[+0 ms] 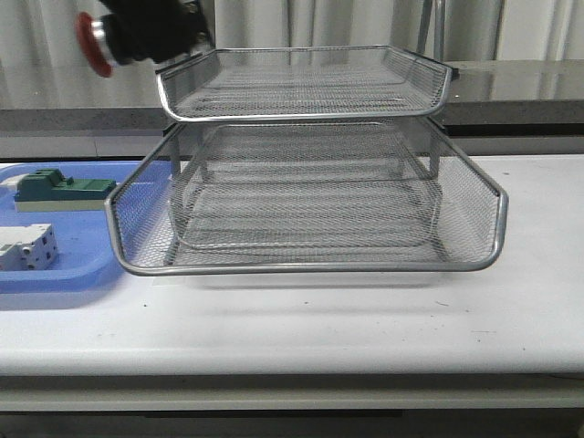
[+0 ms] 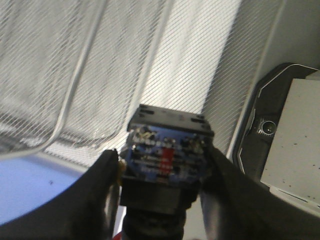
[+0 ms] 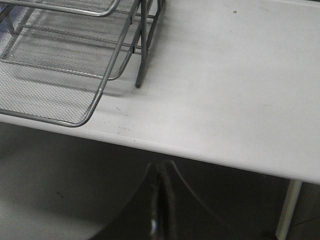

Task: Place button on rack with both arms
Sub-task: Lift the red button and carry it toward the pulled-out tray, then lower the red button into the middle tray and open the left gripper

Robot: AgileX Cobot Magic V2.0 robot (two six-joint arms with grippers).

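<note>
White and wide, the surface [image 1: 365, 319] fills the lower half of the front view, with pale curtains hung behind it. At the upper left of that frame the button [image 1: 96, 41] is held clear above the surface, its red head turned to the left edge, just beside the top tier of the rack [image 1: 306, 182]. The left hand [image 2: 162, 175] is clamped on the button's black body, fingers [image 2: 97, 190] pressed to either side, the blue rear block aimed toward the mesh. The right hand [image 3: 159, 200] is seen low in its wrist view with fingers drawn together and nothing between them, off the front edge of the surface near the rack's corner leg. A risk is judged here: the button sits level with the top tier's rim, so a sideways advance could knock the rim, shift the rack or twist the button in the grip. At middle left, a blue tray [image 1: 64, 269] carries a green-topped block [image 1: 55, 189] and a white terminal block [image 1: 27, 248].
</note>
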